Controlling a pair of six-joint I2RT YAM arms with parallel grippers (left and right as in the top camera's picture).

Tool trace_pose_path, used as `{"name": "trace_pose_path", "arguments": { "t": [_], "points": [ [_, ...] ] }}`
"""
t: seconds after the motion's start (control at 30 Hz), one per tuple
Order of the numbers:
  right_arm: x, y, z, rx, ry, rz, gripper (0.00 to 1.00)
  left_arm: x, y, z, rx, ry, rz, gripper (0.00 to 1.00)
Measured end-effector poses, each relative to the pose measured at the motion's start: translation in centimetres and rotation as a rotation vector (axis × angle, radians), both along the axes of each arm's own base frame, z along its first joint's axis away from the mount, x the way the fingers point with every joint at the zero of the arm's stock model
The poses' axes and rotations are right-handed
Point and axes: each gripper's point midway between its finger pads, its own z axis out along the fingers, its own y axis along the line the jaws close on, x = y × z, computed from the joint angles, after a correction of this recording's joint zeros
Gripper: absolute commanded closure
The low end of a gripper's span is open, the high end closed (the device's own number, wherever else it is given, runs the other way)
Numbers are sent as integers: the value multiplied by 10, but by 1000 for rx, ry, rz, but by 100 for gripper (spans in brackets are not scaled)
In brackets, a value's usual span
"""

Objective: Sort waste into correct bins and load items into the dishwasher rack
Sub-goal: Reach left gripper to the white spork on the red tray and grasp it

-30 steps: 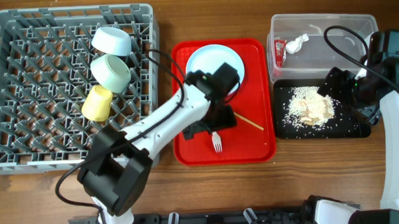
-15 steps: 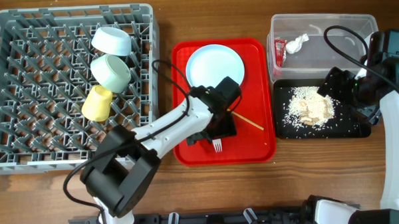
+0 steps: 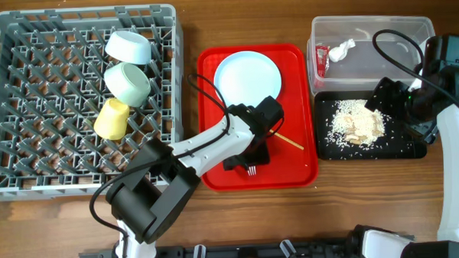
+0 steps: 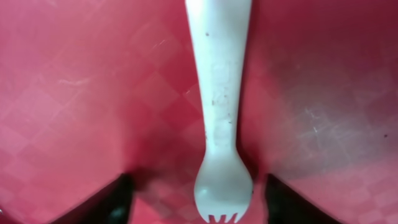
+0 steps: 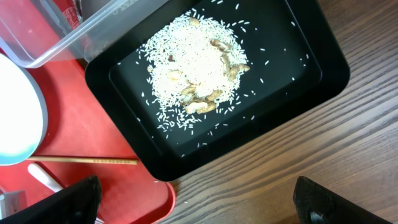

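**While the fork lies on the tray, both pincers stand apart**

Seen from overhead, the left pincer (image 3: 250, 160) sits low over the white fork (image 3: 251, 172) on the red tray (image 3: 212, 61). The pale blue plate (image 3: 247, 76) and a chopstick (image 3: 290, 141) share that tray. The grey rack (image 3: 30, 113) holds the pale blue bowl (image 3: 127, 47), pale green bowl (image 3: 128, 83) and yellow-green cup (image 3: 112, 118). The clear tub (image 3: 379, 28) contains the red wrapper (image 3: 321, 61) and tissue (image 3: 340, 50). The black tray (image 3: 326, 152) carries the rice scraps (image 3: 356, 124).

In the left wrist view, dark fingers (image 4: 106, 202) flank the fork's head, spread apart with a gap on each side.

In the right wrist view, the right pincer (image 5: 196, 186) hangs wide apart and empty over the black tray
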Motion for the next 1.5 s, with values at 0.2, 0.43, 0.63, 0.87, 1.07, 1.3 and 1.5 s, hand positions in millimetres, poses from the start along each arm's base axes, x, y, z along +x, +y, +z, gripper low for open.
{"name": "trace_pose_path", "arguments": {
  "t": [0.2, 0.43, 0.63, 0.87, 1.07, 1.3, 1.5],
  "points": [
    [0, 0, 0, 0, 0, 0, 0, 0, 0, 0, -1, 0, -5, 58],
    [0, 0, 0, 0, 0, 0, 0, 0, 0, 0, 0, 0, -5, 66],
    [0, 0, 0, 0, 0, 0, 0, 0, 0, -1, 0, 0, -5, 68],
    [0, 0, 0, 0, 0, 0, 0, 0, 0, -1, 0, 0, -5, 73],
    [0, 0, 0, 0, 0, 0, 0, 0, 0, -1, 0, 0, -5, 78],
    [0, 0, 0, 0, 0, 0, 0, 0, 0, -1, -1, 0, -5, 78],
    [0, 0, 0, 0, 0, 0, 0, 0, 0, 0, -1, 0, -5, 75]
  ]
}}
